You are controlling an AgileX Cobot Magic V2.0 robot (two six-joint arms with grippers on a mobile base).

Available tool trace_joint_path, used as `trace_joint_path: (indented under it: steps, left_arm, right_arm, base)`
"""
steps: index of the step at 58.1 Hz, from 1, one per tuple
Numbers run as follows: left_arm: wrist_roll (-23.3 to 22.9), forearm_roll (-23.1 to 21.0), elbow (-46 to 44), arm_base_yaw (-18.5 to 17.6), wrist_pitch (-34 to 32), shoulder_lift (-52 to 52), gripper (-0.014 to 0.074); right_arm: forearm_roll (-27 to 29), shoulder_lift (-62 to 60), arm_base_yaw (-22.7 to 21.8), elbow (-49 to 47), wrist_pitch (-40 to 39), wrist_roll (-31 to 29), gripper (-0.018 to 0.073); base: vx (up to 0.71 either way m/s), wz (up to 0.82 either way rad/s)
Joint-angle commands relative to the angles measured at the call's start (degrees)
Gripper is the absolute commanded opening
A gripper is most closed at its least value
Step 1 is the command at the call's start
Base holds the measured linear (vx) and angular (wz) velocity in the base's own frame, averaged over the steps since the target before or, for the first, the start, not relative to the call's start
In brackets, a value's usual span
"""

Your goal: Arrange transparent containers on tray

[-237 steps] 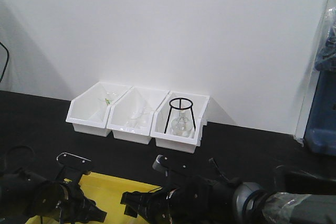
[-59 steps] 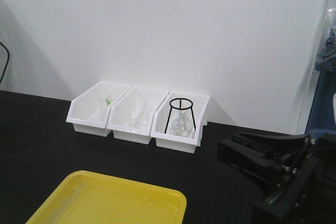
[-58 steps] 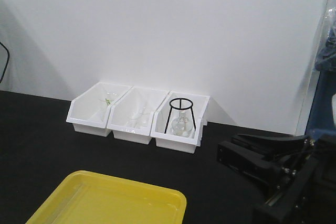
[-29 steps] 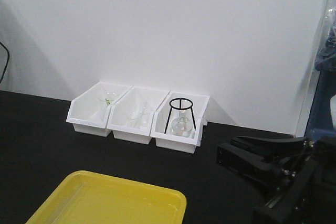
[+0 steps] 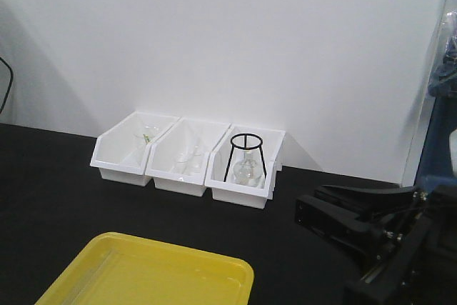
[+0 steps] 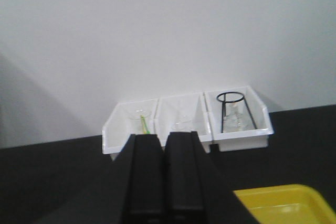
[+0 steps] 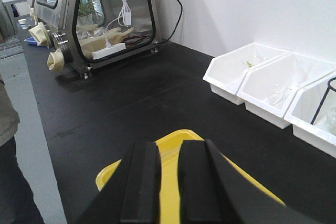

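Observation:
The yellow tray (image 5: 153,273) lies at the front left of the black table, with nothing on it. Faint clear glass pieces (image 5: 187,159) sit in the middle white bin (image 5: 182,176); their shape is too faint to tell. They also show in the left wrist view as glass pieces (image 6: 182,125) and in the right wrist view as glass pieces (image 7: 281,94). My right gripper (image 5: 308,201) hovers at the right, pointing left, open by a narrow gap and holding nothing. In its own view the right gripper (image 7: 168,144) is above the tray (image 7: 170,156). My left gripper (image 6: 163,136) is shut and empty, facing the bins.
Three white bins stand against the white wall. The left bin (image 5: 121,155) holds a glass with a green stick, and the right bin (image 5: 243,180) a round flask under a black tripod stand (image 5: 245,151). A steel-framed glove box (image 7: 89,14) stands at the table's far left, and blue equipment (image 5: 439,169) at the right edge.
About four seconds ago both arms hung low over the tray. The left arm has left the front view and the right sits at the right, barely moving in the last second.

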Motion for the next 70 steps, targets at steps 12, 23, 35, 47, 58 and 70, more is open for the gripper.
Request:
trace_joint_path:
  steps: [12,23,35,47,58,70]
  left_arm:
    - [9.90,-7.73,18.58,9.10,-6.37,-21.79,-0.0009]
    - [2.50,-8.01,29.61,12.56,-5.86,-25.10,-0.0008]
    - [-1.65,-8.01,34.98,12.56,-4.20,-24.75,-0.0008]
    - [-1.61,-8.01,34.89,12.70,-1.08,-24.75,-0.0008]
    - [-1.61,-8.01,34.89,12.70,-0.65,-24.75,-0.0008]
    - [-1.61,-8.01,34.89,12.70,-0.65,-24.75,-0.0008]
  right_arm:
    - [0.47,-0.53,-0.22,-1.84,-3.63,-0.55,0.0201]
    - [0.47,-0.53,-0.22,-1.84,-2.77,-0.55,0.0201]
    - [0.47,-0.48,-0.22,-1.84,-2.71,-0.55,0.0201]
    - [0.47,-0.48,-0.22,-1.84,-2.43,-0.55,0.0201]
    - [0.47,-0.48,-0.22,-1.84,-2.43,-0.55,0.0201]
    - [0.47,-0.48,-0.22,-1.84,-2.36,-0.55,0.0201]
  base:
    - [0.00,0.00]
    - [0.00,0.00]
    - [0.00,0.00]
    - [0.00,0.00]
    - [0.00,0.00]
    - [0.00,0.00]
